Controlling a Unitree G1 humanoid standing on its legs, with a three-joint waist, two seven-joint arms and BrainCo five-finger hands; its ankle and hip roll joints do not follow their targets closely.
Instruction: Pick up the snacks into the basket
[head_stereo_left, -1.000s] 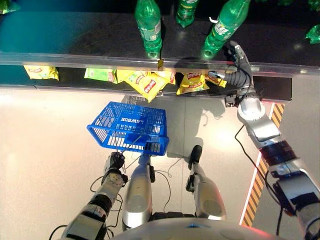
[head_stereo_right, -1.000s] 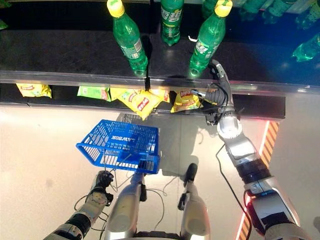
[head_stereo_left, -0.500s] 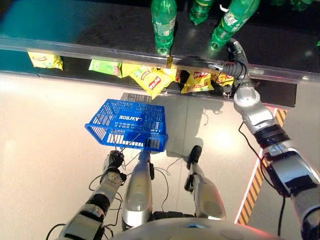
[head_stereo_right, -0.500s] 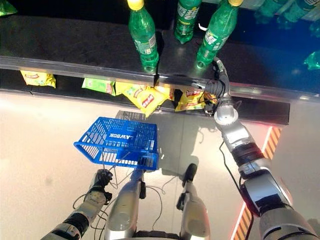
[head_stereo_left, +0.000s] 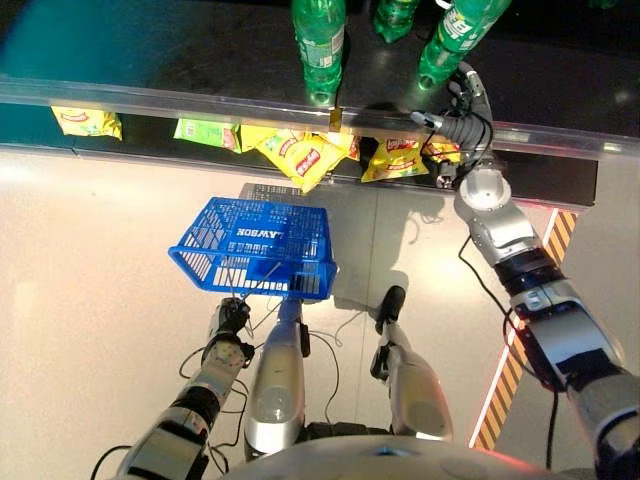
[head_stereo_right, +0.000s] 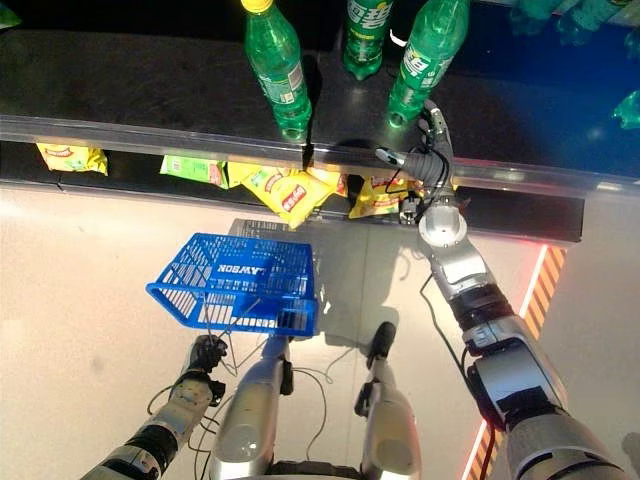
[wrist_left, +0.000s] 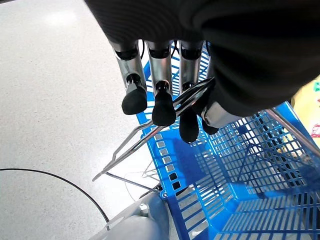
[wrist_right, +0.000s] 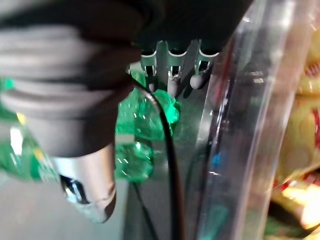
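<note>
The left hand (wrist_left: 165, 100) curls its fingers round the wire handle (wrist_left: 150, 135) of the blue basket (head_stereo_left: 255, 250), which hangs near the robot. The right hand (head_stereo_left: 452, 112) reaches over the far shelf's edge (head_stereo_left: 200, 100) by a green bottle (head_stereo_left: 450, 40), fingers apparently fairly straight. Yellow snacks (head_stereo_left: 300, 158) lie on the lower shelf, left of that hand

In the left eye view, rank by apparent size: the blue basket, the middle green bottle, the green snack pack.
1. Blue basket, largest.
2. Green bottle, though its top is cut off.
3. Green snack pack, smallest, partly hidden under the shelf edge.
</note>
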